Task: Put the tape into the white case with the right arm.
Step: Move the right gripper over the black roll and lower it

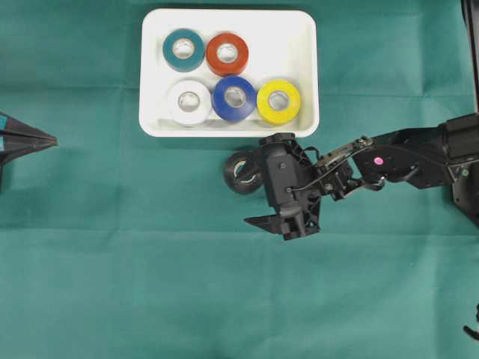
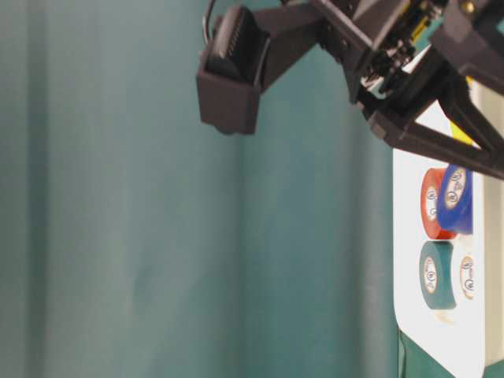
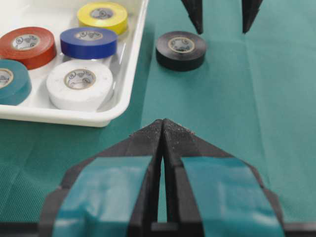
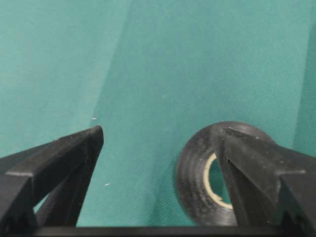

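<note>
A black tape roll [image 1: 241,173] lies flat on the green cloth just in front of the white case [image 1: 224,131]. The case holds teal, red, white, blue and yellow rolls. My all-black right gripper [image 1: 251,192] hovers at the roll, open and holding nothing. In the right wrist view one finger [image 4: 247,163] lies over the roll's core [image 4: 197,173], and the other finger [image 4: 74,153] stands well clear over bare cloth. From the left wrist view the tape [image 3: 181,49] sits beside the case [image 3: 74,117], under the right gripper [image 3: 222,29]. My left gripper [image 3: 163,123] is shut and empty, far left [image 1: 46,140].
The case's near rim runs right behind the black roll, with the blue roll [image 1: 234,97] and the yellow roll [image 1: 278,101] just inside it. An unfilled spot in the case lies at its far right corner [image 1: 288,37]. Green cloth covers the table.
</note>
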You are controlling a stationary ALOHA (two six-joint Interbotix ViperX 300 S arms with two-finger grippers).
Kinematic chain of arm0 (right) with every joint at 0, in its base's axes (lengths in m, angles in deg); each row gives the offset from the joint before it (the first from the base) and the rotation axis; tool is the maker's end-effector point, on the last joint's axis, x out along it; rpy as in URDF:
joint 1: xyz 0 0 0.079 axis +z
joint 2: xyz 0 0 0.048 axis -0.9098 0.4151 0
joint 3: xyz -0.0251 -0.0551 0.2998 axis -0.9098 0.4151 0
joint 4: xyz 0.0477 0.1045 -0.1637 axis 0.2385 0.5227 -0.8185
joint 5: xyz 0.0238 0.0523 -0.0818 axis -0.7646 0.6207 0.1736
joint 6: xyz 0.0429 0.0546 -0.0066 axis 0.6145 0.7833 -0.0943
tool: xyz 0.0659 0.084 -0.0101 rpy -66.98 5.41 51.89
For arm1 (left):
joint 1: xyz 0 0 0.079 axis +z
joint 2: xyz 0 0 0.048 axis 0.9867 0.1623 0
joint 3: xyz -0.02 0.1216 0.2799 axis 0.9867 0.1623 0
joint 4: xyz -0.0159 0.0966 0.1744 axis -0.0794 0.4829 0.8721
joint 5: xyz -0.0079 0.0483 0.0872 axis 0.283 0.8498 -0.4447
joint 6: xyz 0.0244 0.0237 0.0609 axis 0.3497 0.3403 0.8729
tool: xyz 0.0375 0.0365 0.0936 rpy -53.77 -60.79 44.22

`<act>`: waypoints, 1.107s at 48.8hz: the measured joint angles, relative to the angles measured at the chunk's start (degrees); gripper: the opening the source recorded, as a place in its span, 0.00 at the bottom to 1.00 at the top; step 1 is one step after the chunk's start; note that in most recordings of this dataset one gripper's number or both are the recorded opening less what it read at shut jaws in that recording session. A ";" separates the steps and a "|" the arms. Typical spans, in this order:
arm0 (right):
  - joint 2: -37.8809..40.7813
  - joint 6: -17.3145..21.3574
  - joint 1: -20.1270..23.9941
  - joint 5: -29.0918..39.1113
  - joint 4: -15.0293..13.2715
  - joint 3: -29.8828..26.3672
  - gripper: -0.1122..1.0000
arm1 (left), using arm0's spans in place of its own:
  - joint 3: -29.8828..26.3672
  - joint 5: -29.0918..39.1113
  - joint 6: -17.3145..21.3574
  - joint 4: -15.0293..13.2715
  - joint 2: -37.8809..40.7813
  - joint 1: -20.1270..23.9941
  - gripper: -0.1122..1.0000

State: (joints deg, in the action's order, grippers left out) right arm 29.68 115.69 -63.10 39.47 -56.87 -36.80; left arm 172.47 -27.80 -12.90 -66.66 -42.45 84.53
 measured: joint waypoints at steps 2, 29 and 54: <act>0.18 -0.09 -0.09 0.79 0.00 -0.35 0.73 | 0.00 0.00 0.00 0.00 0.00 0.00 0.10; 1.14 0.35 1.49 14.33 0.35 -2.46 0.73 | 0.00 0.00 0.00 0.00 0.00 0.00 0.10; 3.16 0.44 1.67 15.56 0.44 -3.60 0.73 | 0.00 0.00 0.00 0.00 0.00 0.00 0.10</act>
State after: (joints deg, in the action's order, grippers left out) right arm 32.84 116.13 -61.43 55.02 -56.43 -40.40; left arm 172.47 -27.80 -12.90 -66.66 -42.45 84.53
